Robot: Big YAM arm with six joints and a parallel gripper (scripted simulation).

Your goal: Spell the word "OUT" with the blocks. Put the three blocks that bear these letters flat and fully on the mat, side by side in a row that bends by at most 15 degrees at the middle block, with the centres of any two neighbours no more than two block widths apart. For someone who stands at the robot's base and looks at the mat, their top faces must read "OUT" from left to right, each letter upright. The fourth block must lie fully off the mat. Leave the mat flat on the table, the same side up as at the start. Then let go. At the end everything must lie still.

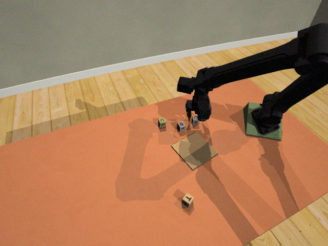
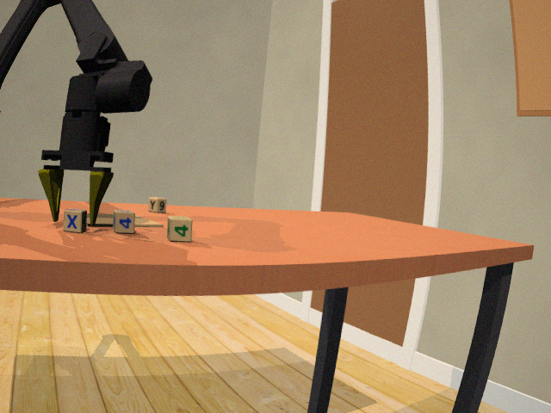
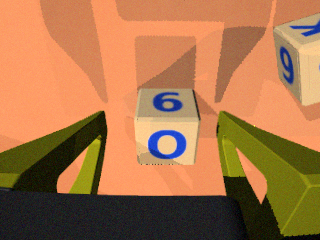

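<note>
The O block (image 1: 195, 119) stands on the orange table top, off the tan mat (image 1: 194, 150). In the wrist view it (image 3: 167, 127) shows a blue O and a 6. My gripper (image 3: 162, 120) is open and lowered around it, one finger on each side, with gaps to the block. In the exterior view the fingertips (image 2: 73, 220) reach down beside this block (image 2: 74, 220), which shows an X there. The U block (image 1: 162, 122) stands farther left. The T block (image 1: 187, 199) lies far from the mat, near the table's front.
The K block (image 1: 181, 125) stands just left of the O block, between it and the U block; it also shows in the wrist view (image 3: 303, 60) at the right. The robot's green base (image 1: 262, 121) is at the right.
</note>
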